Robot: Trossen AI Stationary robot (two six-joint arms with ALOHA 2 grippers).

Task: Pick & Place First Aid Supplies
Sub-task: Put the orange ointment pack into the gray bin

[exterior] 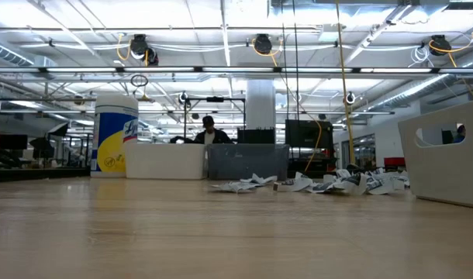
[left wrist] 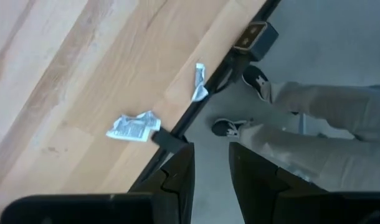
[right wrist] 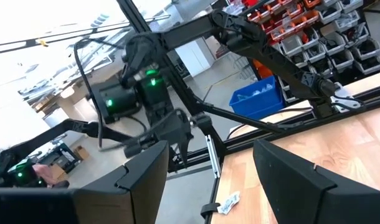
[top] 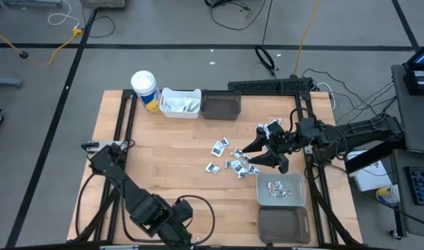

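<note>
The first aid supplies (top: 233,158) lie as a loose heap of small white and silvery packets on the wooden table right of centre, and they also show in the low view (exterior: 314,184). Two more packets (left wrist: 134,129) (left wrist: 199,82) lie flat by the table's near edge. My left gripper (left wrist: 210,148) hangs over that near edge (top: 185,228), pointing steeply down. Its fingers stand a little apart with only floor between them. My right gripper (top: 252,155) hovers above the heap's right side. It is partly open and holds nothing (right wrist: 209,146).
At the far edge stand a white canister with a blue and yellow label (top: 145,89), a white bin (top: 179,103) holding packets and a dark bin (top: 221,105). Near right stand a pale bin (top: 281,189) with packets and a dark bin (top: 283,223). A person's legs (left wrist: 314,118) stand beyond the near edge.
</note>
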